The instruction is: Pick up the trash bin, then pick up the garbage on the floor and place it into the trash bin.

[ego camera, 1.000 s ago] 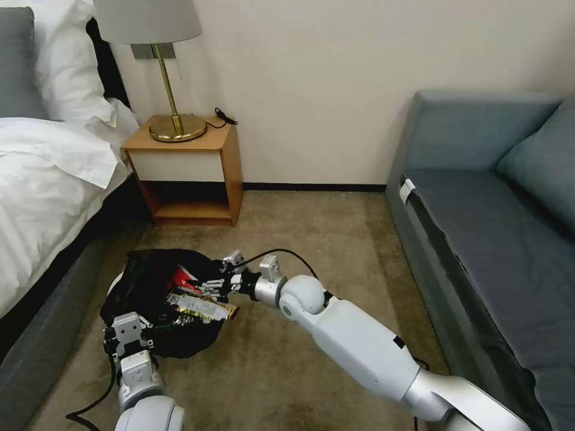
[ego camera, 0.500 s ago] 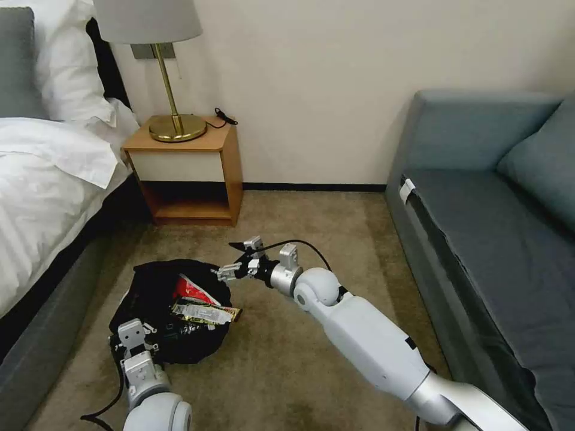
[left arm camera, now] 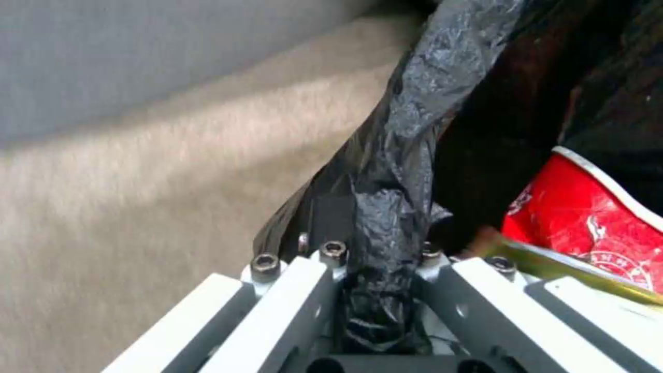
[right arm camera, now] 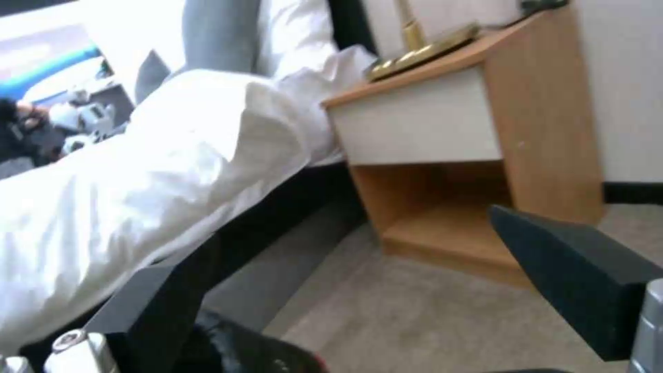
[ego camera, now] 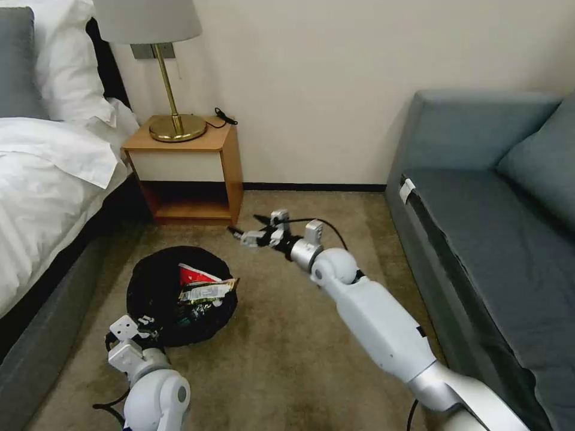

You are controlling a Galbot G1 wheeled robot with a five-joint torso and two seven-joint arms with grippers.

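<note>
In the head view the trash bin (ego camera: 179,296) sat on the carpet (ego camera: 287,359) in the lower left of the frame, its black bag folded over the rim. A red-and-white packet (ego camera: 193,275) and a flat gold-and-white wrapper (ego camera: 206,291) stuck up from its right side. The left claw (ego camera: 129,329) was at the bin's near rim, lower left; in the left wrist view its fingers (left arm camera: 290,290) were clamped on a bunched fold of the black bag (left arm camera: 387,207), with the red packet just beside it. The right claw (ego camera: 254,230) hung above the carpet at the middle of the frame, up and right of the bin and near the wooden nightstand (ego camera: 191,173); its black fingers (right arm camera: 573,269) stood apart with nothing between them. The bed (ego camera: 48,179) filled the left edge and the grey sofa (ego camera: 497,227) the right
</note>
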